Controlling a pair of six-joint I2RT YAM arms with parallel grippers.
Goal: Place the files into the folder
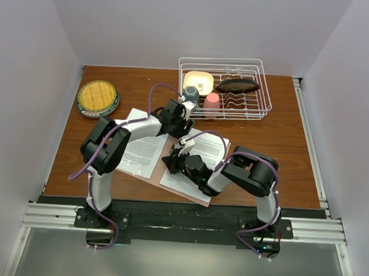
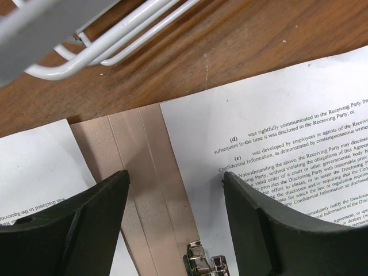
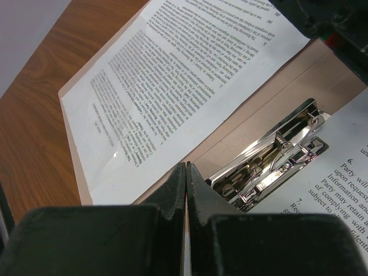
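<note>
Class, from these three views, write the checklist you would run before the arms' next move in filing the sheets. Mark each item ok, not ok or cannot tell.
1. folder lies open, spine exposed: ok.
2. One sheet on each leaf, left sheet and right sheet: ok.
3. left gripper open over the spine, holding nothing: ok.
4. right gripper shut beside the clip: ok.
5. Sheets caught under the clip: cannot tell.

folder [image 2: 141, 172] largely under files [image 2: 276, 126], clip [image 2: 204, 263] cut by bottom edge, rack [image 2: 52, 72] blurred
</note>
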